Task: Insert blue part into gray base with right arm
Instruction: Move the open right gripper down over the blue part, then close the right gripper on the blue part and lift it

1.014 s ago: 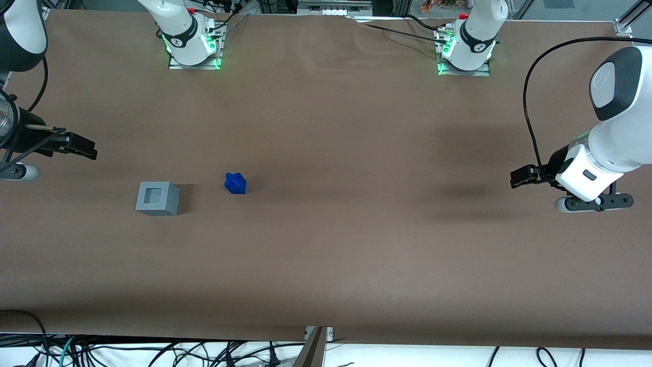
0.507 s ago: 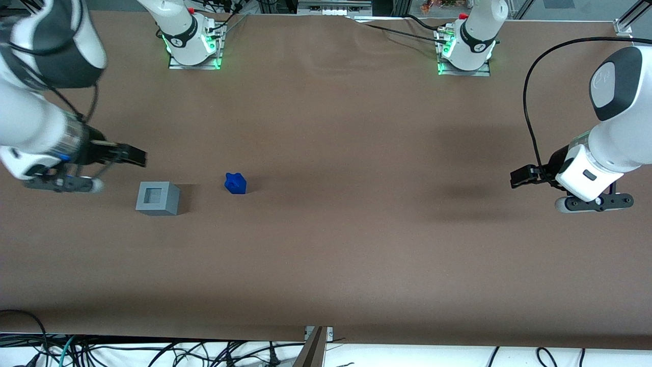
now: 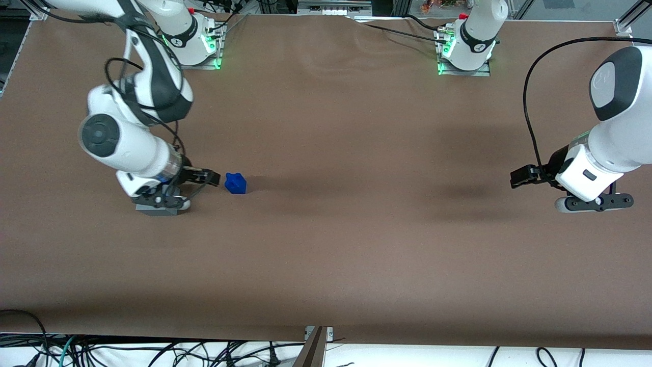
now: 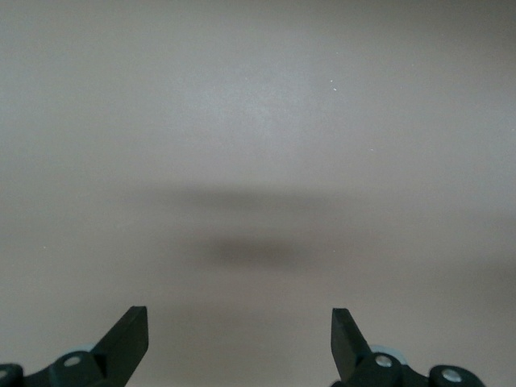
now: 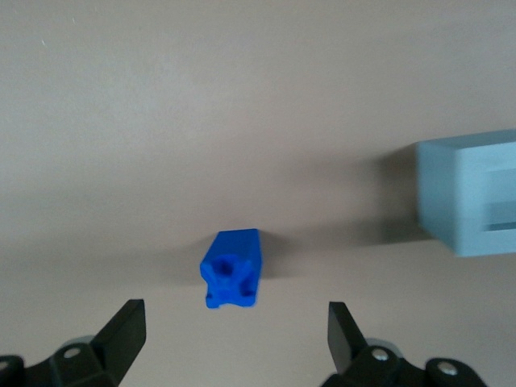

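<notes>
Having swung in over the gray base (image 3: pixel 155 210), the gripper (image 3: pixel 213 178) hovers beside the blue part (image 3: pixel 235 183), fingers (image 5: pixel 121 334) spread.

Blue part (image 5: pixel 231 270) glossy plastic; gray base (image 5: pixel 472 193) matt plastic; table (image 3: pixel 356 244) matt brown.

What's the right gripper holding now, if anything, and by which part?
Nothing. The gripper is open and empty, hovering just short of the blue part, which sits free on the table below the spread fingers, untouched. The gray base lies beside it.
</notes>
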